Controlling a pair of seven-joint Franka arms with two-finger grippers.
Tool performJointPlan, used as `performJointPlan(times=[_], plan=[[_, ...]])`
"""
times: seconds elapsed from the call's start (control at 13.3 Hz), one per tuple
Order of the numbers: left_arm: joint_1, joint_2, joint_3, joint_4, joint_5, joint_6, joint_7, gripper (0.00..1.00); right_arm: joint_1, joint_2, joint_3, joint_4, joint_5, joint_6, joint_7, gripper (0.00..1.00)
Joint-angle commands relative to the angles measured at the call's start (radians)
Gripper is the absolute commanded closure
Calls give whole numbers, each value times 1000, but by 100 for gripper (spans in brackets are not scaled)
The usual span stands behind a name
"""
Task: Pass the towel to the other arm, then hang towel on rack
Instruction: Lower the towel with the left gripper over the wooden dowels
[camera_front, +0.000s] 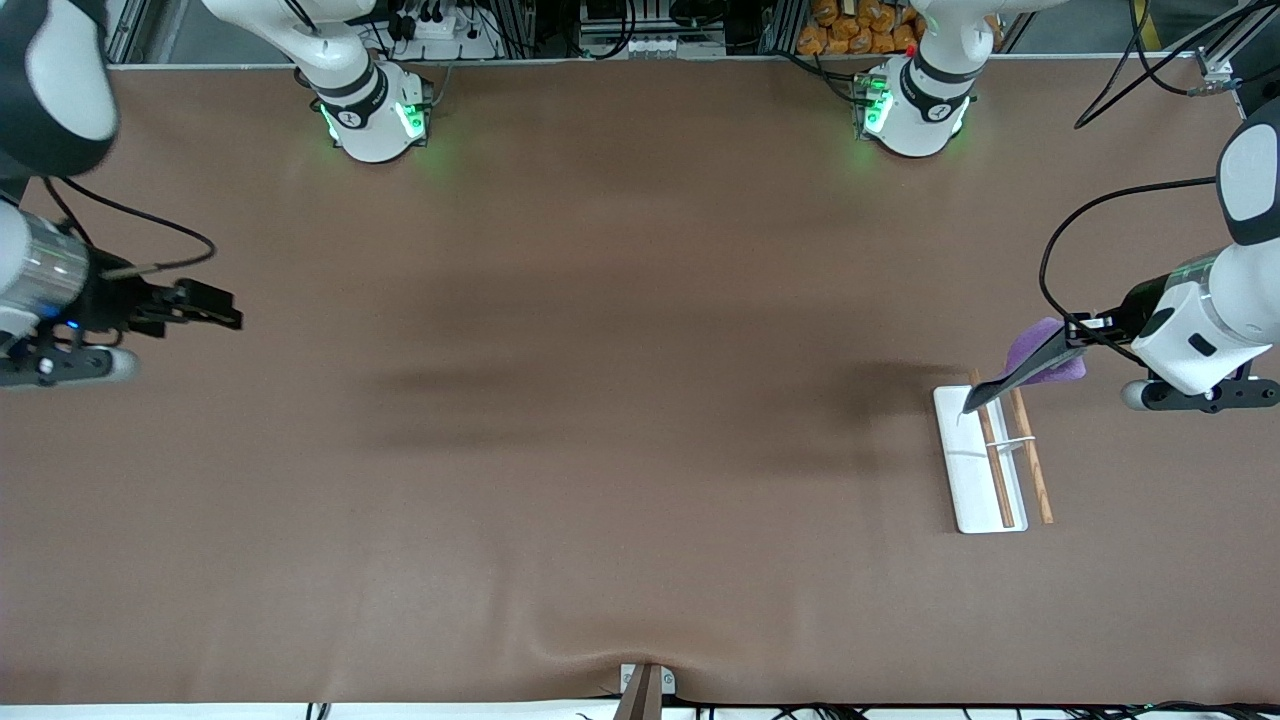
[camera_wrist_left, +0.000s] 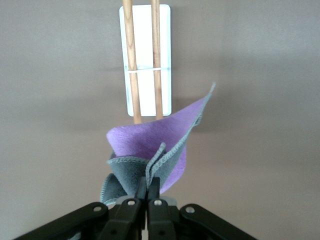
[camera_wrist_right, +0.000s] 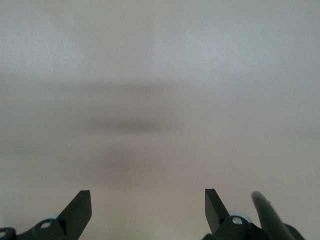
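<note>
Towel pinched in left hand over rack; right hand apparently idle, agape.

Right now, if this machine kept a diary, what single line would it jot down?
handover: done | left gripper: shut on towel, over rack end | right gripper: open, waiting at its table end | hang: not yet

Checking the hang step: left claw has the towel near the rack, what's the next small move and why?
Probably carry the towel a little farther out over the rack's two wooden rods, then lower it. The left claw is shut on a bunched corner, and the cloth hangs over only the rods' ends. The right claw waits open over bare table at its own end.
</note>
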Motion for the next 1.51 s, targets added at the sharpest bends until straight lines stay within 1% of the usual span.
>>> performJointPlan(times=[0.0,0.08,0.3,0.45,0.53,1.06,1.28,1.43], plan=[[38,15,-7,18,26,-12,69,100,-42,-89,21,-95,-11,5,19,0],[42,19,-7,18,30,-7,90,100,-52,-112,21,-116,-23,6,33,0],[42,30,1,18,62,31,133,100,-56,-149,21,-135,-46,0,62,0],[42,44,1,18,64,68,158,100,-53,-178,29,-167,-123,21,62,0],[42,53,1,18,64,78,158,100,-52,-183,31,-167,-140,25,61,0],[35,85,0,17,64,138,158,100,-59,-184,29,-152,-140,14,25,0],[22,111,-2,17,59,157,158,100,-73,-181,31,-94,-117,-69,39,0],[19,128,-5,17,58,198,158,100,-72,-181,28,-93,-115,-67,41,0]])
